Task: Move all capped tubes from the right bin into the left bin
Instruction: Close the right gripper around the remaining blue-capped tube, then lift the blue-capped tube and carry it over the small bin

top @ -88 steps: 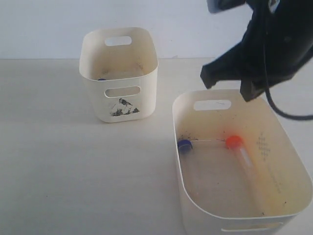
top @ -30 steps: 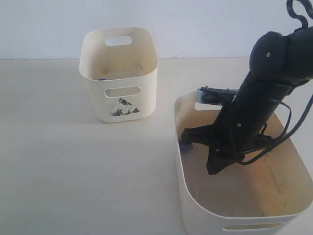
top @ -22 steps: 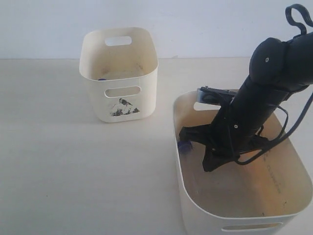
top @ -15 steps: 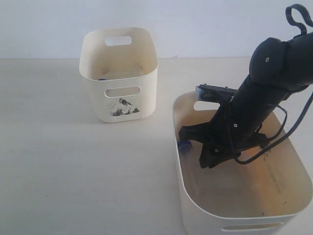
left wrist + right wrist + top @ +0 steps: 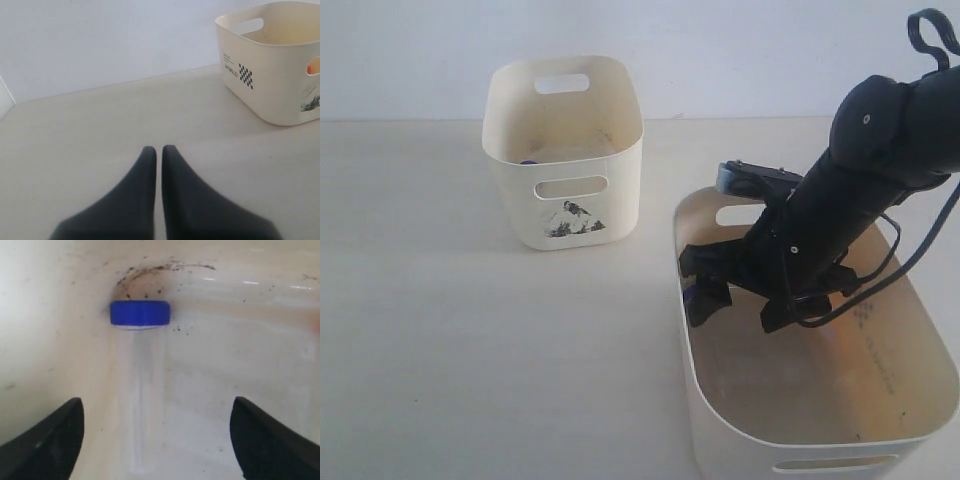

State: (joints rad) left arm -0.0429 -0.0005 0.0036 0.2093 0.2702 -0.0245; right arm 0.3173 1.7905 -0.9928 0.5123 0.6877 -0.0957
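Right tool (image 5: 740,308) spread wide over a blue-capped tube (image 5: 143,370) in the right bin (image 5: 692,395)
Glossy cream plastic, speckled; slim clear tube flat on its floor by the wall; black jaws straddle it untouching, swung round since a half-second ago; left tool (image 5: 156,152) tapered, jaws pressed together.

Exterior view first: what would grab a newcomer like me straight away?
The big black arm, dipped into the wide cream bin at right, dominates the exterior view. Its wrist view shows its jaws open on either side of a clear tube with a vivid blue cap, lying on the bin floor. The taller bin with a mountain picture stands apart at left.
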